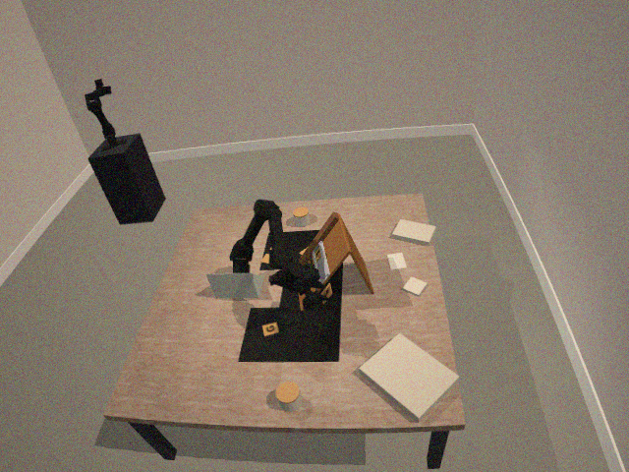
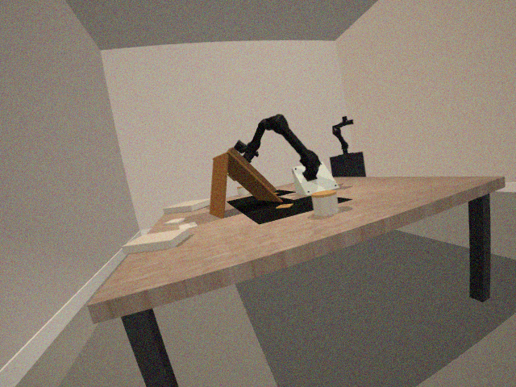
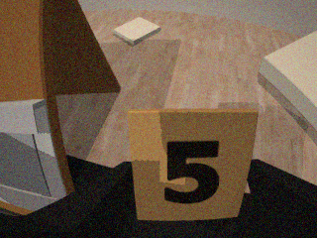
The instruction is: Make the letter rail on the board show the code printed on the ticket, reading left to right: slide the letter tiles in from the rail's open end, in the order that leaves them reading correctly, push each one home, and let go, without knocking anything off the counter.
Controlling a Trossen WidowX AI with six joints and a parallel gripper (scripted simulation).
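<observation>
Our black parallel-jaw gripper (image 1: 320,294) grips the square tan tile marked 5 (image 1: 326,290) (image 3: 190,166) beside the rail, unseated; the flat tan G tile (image 1: 270,328) probably remains.

wooden table (image 1: 202,366) (image 2: 258,258) (image 3: 208,59) with dark legs, beige walls (image 1: 25,111) (image 2: 220,104), white skirting (image 1: 314,136) (image 2: 62,318)
</observation>
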